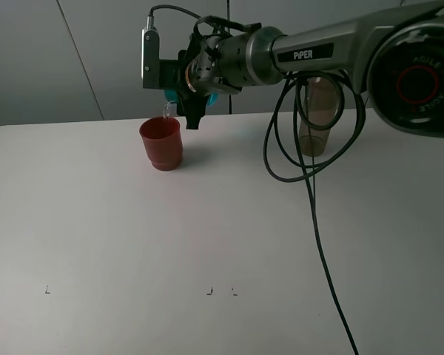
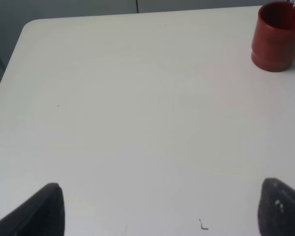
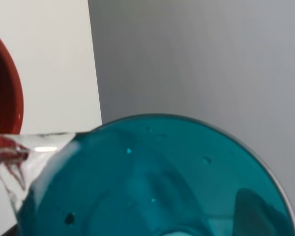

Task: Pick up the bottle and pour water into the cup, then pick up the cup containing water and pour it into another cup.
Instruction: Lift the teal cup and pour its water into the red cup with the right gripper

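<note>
Exterior high: right gripper (image 1: 189, 100) clamped on teal cup (image 3: 152, 182), tipped sideways, lip just above rim of red cup (image 1: 161, 144), water (image 1: 165, 111) streaming in; left gripper (image 2: 162, 209) out of view, shut, empty; bottle (image 1: 317, 118) upright, well apart rightward.

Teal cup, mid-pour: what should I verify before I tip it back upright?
1. Grip: right gripper shut on the teal cup: ok.
2. Aim: water stream falls inside the red cup: ok.
3. Red cup upright on the table: ok.
4. Teal cup emptied: the stream runs over its lip: not ok.
5. Left gripper shut, empty, apart from the red cup: ok.
6. Bottle upright, behind the right arm: ok.
</note>
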Robot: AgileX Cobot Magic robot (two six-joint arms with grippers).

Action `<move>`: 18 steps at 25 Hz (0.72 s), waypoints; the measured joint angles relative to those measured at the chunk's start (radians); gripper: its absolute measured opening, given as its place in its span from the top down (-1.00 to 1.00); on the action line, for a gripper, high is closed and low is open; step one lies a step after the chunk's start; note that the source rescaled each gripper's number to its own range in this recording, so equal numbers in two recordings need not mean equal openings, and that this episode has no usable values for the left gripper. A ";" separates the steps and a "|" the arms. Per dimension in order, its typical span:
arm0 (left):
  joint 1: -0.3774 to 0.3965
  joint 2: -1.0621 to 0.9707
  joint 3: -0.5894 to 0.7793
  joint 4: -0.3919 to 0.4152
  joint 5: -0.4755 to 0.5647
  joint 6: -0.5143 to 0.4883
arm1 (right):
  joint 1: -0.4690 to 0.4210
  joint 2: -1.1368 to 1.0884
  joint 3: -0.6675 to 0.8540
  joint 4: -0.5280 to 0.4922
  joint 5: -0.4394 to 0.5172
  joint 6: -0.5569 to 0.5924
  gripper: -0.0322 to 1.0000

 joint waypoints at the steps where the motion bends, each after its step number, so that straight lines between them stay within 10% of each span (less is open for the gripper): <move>1: 0.000 0.000 0.000 0.000 0.000 0.000 | 0.000 0.000 0.000 -0.012 0.000 0.000 0.80; 18: 0.000 0.000 0.000 0.000 0.000 0.000 | 0.010 0.000 0.000 -0.169 -0.044 0.000 0.80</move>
